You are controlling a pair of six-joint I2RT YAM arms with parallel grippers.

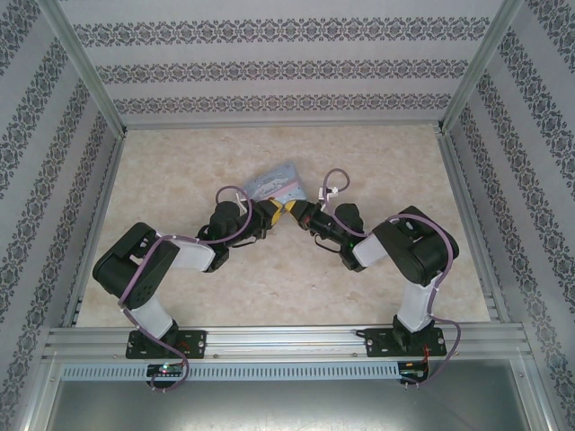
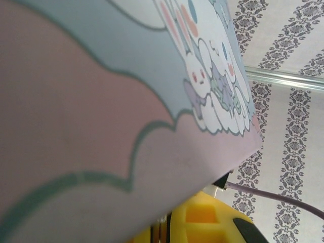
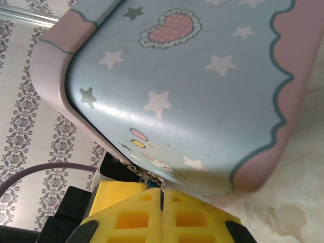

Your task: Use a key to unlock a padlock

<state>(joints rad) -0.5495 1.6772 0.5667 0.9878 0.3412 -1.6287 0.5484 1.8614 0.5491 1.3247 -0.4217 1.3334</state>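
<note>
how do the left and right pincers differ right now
Side: the left pincer reaches in from the left, the right pincer from the right, and their tips meet at the near edge of the tin.
At the tips: the right pincer has a teal speck and a fine chain at its tip; what the left pincer touches is hidden.
Shared: both have yellow fingers and are shut.

I see a pale-blue tin (image 1: pixel 277 184) with pink scalloped edges, white stars, a heart and cartoon animals, near the middle of a cream marbled tabletop (image 1: pixel 269 287); grey floral striped walls (image 1: pixel 269 67) surround it, with an aluminium rail (image 1: pixel 287 339) along the near edge
</note>
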